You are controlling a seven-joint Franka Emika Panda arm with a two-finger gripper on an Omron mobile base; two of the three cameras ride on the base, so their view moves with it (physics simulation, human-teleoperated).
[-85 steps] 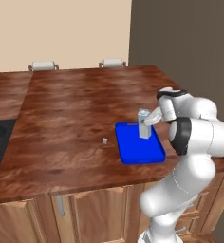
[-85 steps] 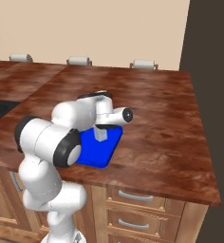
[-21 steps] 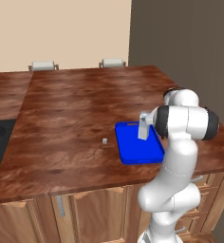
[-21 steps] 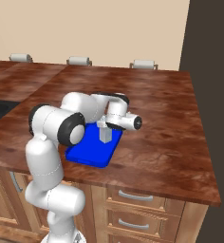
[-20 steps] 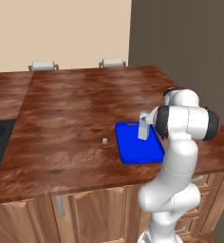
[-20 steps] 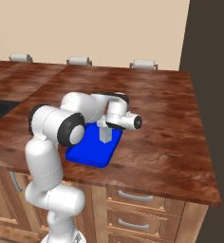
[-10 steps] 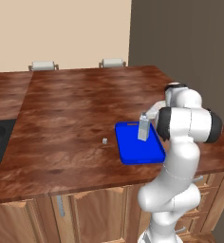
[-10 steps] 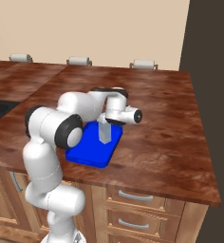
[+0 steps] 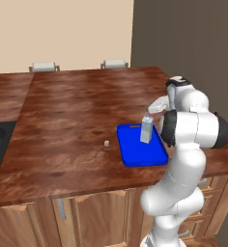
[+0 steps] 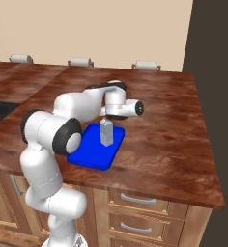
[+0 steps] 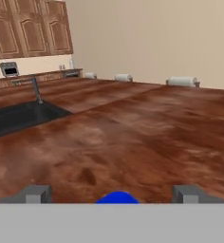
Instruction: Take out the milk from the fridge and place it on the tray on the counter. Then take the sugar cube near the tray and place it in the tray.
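The milk (image 9: 146, 129) stands upright in the tray (image 9: 135, 155), toward its far side, so I judge my step in hand to be the sugar cube (image 9: 106, 143), which sits on the bench (image 9: 77, 111) near the tray's 9 o'clock edge in the left base view, apart from it. To do it well I would lift clear of the carton before swinging across, come down straight over the cube, and close gently, since something this tiny will squirt away if nudged. The arm is folded, wrist bent over the tray just above the carton's top. My fingers (image 11: 38, 193) are spread wide and hold nothing.
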